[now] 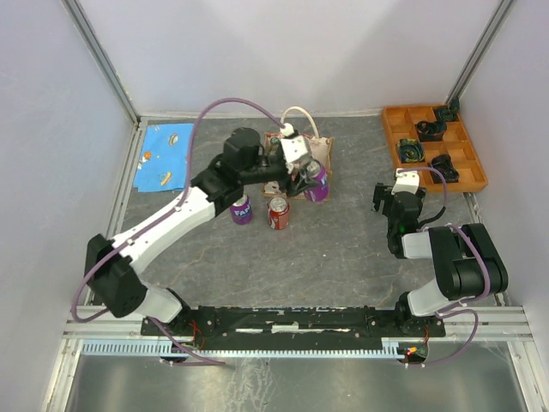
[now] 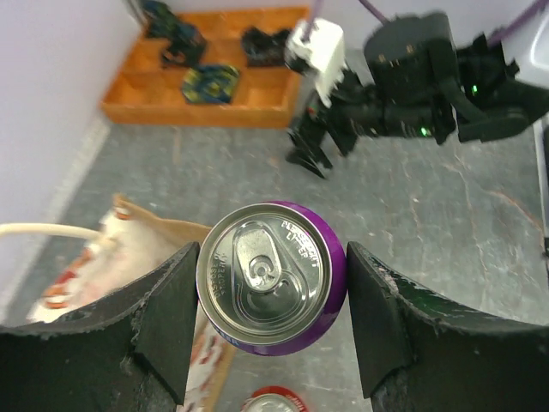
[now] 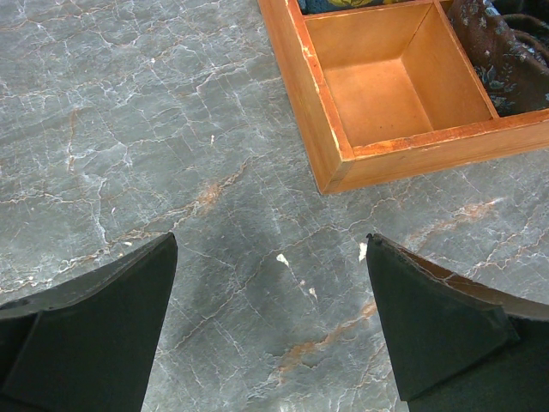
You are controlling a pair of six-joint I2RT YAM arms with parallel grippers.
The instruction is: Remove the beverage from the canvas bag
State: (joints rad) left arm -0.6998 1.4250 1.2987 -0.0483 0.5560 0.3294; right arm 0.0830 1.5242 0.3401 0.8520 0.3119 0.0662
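Your left gripper [image 1: 302,176] is clamping a purple can [image 2: 271,276] at the edge of the canvas bag [image 2: 120,257], not yet set down. A red can [image 1: 279,212] and a second purple can [image 1: 242,209] are standing outside. Your right gripper [image 3: 270,245] is idling, fingers apart.

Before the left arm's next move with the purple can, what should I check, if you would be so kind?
1. Grip: left end effector pressed on both sides of the purple can: ok.
2. Can upright, lid facing up: ok.
3. Can clear of the canvas bag rim: cannot tell.
4. Set-down spot: bare table right of the red can: ok.
5. Right end effector open, apart, beside the orange tray: ok.
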